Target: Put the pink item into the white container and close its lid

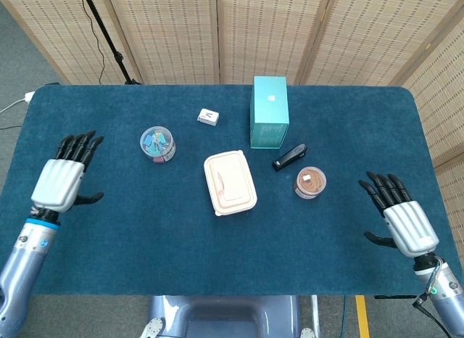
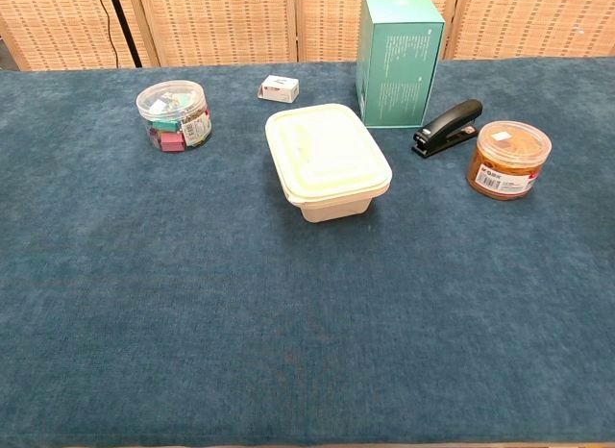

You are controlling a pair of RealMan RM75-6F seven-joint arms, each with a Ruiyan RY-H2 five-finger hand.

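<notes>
Head view: blue table (image 1: pixel 109 244) from above, white container (image 1: pixel 230 182) near centre with lid on, lying flat and closed. Pink item's location cannot tell. Left hand (image 1: pixel 64 178) over the table's left edge, well apart from the container, fingers spread and extended, holding nothing. Right hand (image 1: pixel 402 218) over the right edge, palm down, fingers spread, also holding nothing, near but not touching the brown-filled jar (image 1: pixel 310 182). Teal box (image 1: pixel 269 111) upright behind the container, black stapler (image 1: pixel 289 156) just right of the box's base, between box and brown-filled jar. Small white box (image 1: pixel 208 117) left of the teal box, apart from it. Clear jar of coloured clips (image 1: pixel 157 143) left of the container, between it and the left hand. Chest view: neither hand in frame. White container (image 2: pixel 328 161) centre, lid seated all round the rim, contents hidden. Teal box (image 2: pixel 397 56) standing just behind its right corner, not touching. Black stapler (image 2: pixel 447 127) angled beside the box, brown-filled jar (image 2: pixel 508 160) to its right with a label on the side. Clear jar of coloured clips (image 2: pixel 174 114) far left, small white box (image 2: pixel 278 87) behind the container. Table (image 2: pixel 288 352) bare in the foreground.
</notes>
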